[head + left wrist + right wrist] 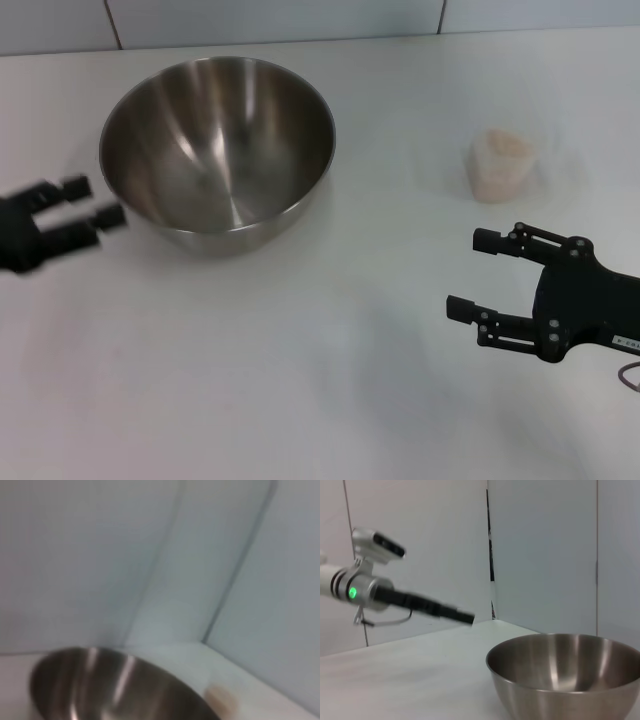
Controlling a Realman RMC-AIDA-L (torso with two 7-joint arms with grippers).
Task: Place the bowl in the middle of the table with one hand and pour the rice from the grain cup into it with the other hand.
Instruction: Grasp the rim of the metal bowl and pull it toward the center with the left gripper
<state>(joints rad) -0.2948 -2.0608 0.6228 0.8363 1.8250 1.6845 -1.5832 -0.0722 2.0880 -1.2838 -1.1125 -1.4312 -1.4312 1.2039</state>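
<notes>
Fingers spread on left gripper (100,201) beside bowl (217,150); right gripper (478,275) spread, empty.

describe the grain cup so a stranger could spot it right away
On the white table, look to the robot's right of the big steel bowl. The grain cup stands alone there: small, pale beige with rice, beyond the open right end effector.
</notes>
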